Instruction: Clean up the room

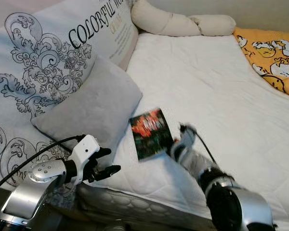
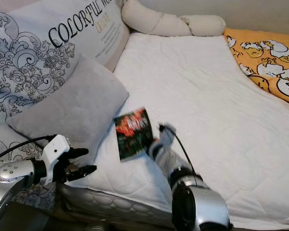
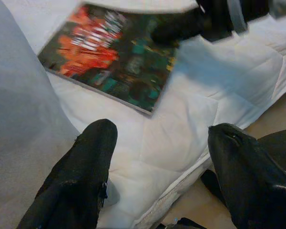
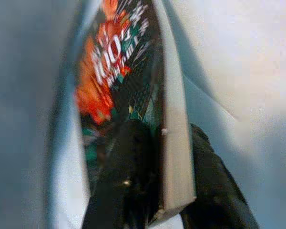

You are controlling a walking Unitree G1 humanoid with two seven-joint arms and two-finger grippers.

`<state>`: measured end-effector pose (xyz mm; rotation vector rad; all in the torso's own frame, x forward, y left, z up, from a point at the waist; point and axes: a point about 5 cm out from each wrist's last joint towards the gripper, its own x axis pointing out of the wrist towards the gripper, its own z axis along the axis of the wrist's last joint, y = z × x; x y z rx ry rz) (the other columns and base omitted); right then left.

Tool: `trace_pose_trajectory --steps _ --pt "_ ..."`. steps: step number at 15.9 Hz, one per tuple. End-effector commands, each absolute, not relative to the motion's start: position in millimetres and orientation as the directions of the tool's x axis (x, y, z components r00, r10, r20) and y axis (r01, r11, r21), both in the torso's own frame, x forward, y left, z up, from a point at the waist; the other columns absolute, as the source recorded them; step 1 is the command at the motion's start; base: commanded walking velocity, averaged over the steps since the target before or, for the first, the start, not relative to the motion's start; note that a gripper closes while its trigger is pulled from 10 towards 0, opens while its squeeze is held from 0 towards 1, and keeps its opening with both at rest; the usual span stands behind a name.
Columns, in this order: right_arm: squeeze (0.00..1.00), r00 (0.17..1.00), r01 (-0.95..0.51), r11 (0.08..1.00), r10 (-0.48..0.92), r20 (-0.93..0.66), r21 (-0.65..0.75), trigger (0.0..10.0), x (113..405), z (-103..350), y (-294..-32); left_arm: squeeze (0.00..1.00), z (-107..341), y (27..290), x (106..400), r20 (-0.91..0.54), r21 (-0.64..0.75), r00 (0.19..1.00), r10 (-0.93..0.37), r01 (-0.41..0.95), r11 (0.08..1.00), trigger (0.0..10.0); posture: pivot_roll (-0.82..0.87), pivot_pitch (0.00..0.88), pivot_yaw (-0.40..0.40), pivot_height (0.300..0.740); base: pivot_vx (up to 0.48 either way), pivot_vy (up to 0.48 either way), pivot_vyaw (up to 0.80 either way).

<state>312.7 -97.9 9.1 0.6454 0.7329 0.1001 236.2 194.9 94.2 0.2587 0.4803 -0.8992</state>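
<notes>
Right wrist view gives us the closest look at the book (image 4: 128, 81): a thin paperback with a dark cover, a burst of red and orange across the upper part, white lettering over it, and green patches lower down. Its pale page edge runs between our right gripper's (image 4: 169, 191) two black fingers, one on the cover and one behind, so they are clamped on the book's lower edge.

From the head cameras, the book (image 1: 151, 133) is tilted up off the bed (image 1: 221, 96), near the bed's front edge and just beside the grey pillow (image 1: 94, 108). The right arm reaches in from the front edge to hold it.

Our left gripper (image 1: 103, 166) hovers at the front edge of the bed, beside the grey pillow's lower corner. Its fingers (image 3: 81, 176) are spread apart with nothing between them, and the book (image 3: 109, 52) lies beyond their tips, apart from them.
</notes>
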Motion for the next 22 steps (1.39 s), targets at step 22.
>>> trace_pose_trajectory --steps 22 --pt "1.00 0.832 0.108 0.838 0.218 -0.510 0.535 10.0 292.5 -8.8 -160.6 0.00 81.6 154.4 287.3 -0.525 0.140 0.492 -0.694 0.855 0.500 10.0 0.09 0.000 0.050 0.740 0.000 0.000 0.00"
